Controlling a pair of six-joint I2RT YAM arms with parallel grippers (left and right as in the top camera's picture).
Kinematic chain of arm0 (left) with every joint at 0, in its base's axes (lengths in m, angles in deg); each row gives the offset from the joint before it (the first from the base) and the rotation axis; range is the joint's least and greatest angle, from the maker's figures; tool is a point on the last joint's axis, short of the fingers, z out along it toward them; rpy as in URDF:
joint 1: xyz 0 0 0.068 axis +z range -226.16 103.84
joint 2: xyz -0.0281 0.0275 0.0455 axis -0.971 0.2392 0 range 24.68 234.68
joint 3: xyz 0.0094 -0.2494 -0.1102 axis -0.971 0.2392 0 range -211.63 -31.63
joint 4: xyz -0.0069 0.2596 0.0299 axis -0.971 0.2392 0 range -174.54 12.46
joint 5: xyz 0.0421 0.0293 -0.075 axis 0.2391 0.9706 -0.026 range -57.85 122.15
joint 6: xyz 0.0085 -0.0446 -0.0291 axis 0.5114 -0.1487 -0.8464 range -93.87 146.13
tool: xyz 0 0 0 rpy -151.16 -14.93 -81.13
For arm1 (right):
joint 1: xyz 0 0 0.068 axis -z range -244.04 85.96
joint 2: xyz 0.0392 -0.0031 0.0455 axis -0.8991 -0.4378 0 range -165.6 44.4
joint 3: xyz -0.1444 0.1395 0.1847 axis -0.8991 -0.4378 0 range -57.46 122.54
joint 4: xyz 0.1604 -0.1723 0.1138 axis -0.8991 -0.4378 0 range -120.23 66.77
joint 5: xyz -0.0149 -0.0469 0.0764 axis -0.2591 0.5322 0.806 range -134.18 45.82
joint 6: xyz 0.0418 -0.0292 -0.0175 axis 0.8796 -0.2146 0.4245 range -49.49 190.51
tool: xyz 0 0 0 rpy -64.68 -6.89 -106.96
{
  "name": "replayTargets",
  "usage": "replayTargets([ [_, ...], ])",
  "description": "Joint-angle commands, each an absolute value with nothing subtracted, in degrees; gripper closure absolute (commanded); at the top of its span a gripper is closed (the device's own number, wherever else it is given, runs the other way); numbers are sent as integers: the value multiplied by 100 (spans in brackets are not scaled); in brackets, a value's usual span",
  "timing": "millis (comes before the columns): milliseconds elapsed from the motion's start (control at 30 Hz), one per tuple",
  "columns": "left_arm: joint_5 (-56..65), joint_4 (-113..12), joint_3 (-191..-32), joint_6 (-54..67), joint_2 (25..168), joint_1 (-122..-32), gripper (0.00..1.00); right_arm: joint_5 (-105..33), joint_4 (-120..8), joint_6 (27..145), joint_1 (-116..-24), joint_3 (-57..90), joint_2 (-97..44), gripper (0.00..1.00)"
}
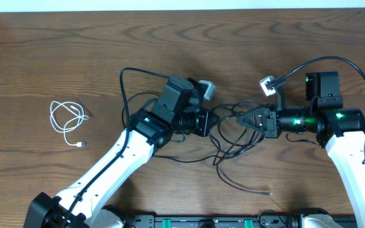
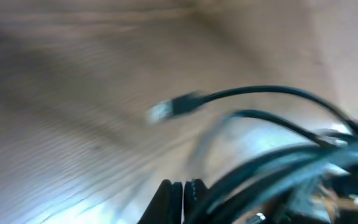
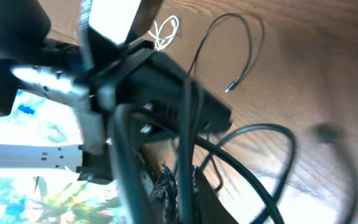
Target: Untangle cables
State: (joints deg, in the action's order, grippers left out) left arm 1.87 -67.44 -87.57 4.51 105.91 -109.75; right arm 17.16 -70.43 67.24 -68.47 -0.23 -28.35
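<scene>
I find the black cables (image 1: 233,149) tangled mid-table (image 1: 43,50), between the arms. The white cable (image 1: 66,121) lies coiled well apart, to the left. The left gripper (image 1: 213,121) and right gripper (image 1: 237,118) are clenched in the tangle. I cannot tell whether either pinches a cable.

Heavy motion blur. Left gripper (image 2: 182,190) sits bottom centre, fingers pressed together; can't tell whether any cord is pinched. A black cable (image 2: 260,91) arcs in from the right over the wooden table (image 2: 73,93) and ends in a small pale plug (image 2: 160,111), clear of the fingers. A second black cable (image 2: 272,120) runs just beneath it. A tangle of dark cords (image 2: 272,165) is bunched lower right.
</scene>
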Motion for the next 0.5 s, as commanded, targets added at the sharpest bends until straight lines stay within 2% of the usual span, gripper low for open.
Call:
replayTargets([
  [0,2353,-6351,-8796,-714,10602,-10673,92,1908,-7262,6429,-6853,-23,-2838,99],
  [267,2532,-5697,-8796,-1853,10602,-9589,92,-378,-7732,6617,-6853,-23,-2838,99],
  [467,2508,-5402,-8794,-2249,10602,-9206,92,-3536,-7874,8695,-6853,-23,-2838,99],
])
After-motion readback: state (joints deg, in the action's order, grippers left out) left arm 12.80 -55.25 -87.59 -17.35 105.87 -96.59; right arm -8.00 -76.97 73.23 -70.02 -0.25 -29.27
